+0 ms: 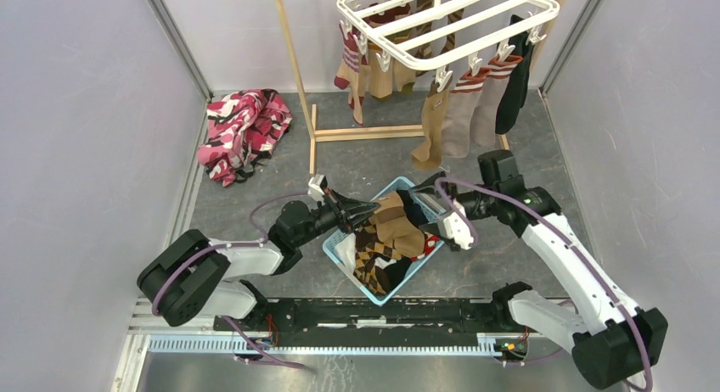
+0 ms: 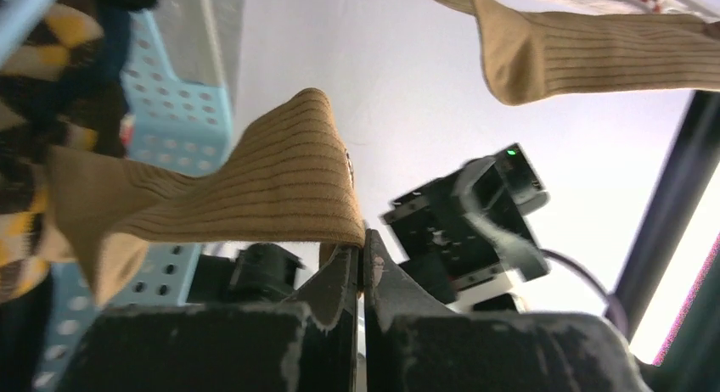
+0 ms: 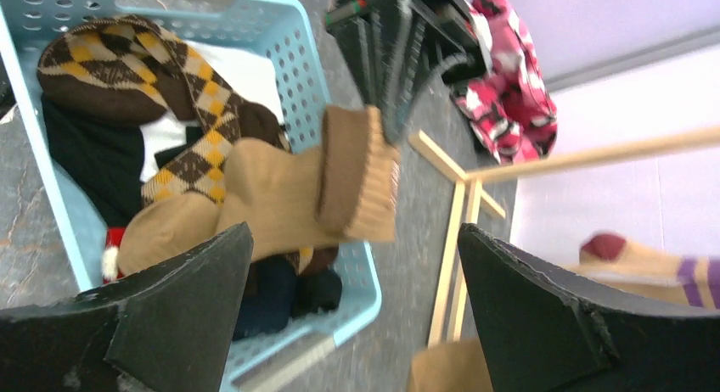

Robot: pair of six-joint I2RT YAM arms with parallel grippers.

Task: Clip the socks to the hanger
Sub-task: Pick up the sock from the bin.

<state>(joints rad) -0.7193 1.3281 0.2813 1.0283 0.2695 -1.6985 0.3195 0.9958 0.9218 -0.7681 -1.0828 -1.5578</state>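
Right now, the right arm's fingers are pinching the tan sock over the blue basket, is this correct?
No, the left arm's fingers pinch the tan sock over the blue basket; the left wrist view shows them shut on its cuff. The right fingers stand open.

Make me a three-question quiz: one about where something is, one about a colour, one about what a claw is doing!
1. Where is the pink patterned cloth? A) clipped up B) on the table, left of the wooden stand C) between the arms
2. What colour is the basket? A) light blue B) green C) yellow
3. The left gripper is: A) wide open B) holding a clip C) shut on the tan sock
Answers: B, it lies beside the stand's post; A, its holed walls are pale blue; C, it pinches the sock's edge.
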